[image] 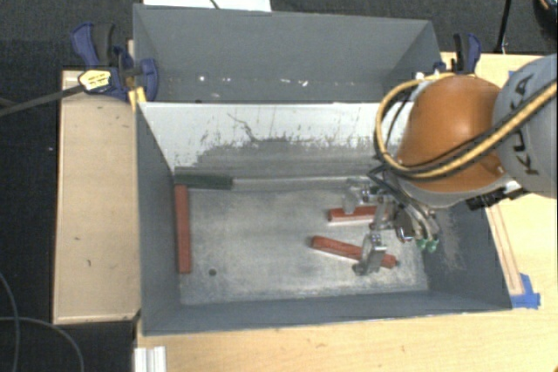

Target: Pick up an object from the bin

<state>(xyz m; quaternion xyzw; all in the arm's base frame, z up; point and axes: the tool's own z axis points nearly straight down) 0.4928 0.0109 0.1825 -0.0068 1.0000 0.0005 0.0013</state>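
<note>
My gripper (373, 258) hangs low over the right part of the bin floor, under the arm's orange cover. Its tip is on or just above the right end of a short red bar (336, 246) that lies slanted on the floor. A second red bar (349, 214) lies a little farther back, partly hidden behind the gripper's metal body. Whether anything is clasped cannot be made out.
Along the bin's left wall lies a long red stick (182, 231). A dark green stick (205, 181) lies across its far end, against the back wall. The arm and its cables cover the bin's right side.
</note>
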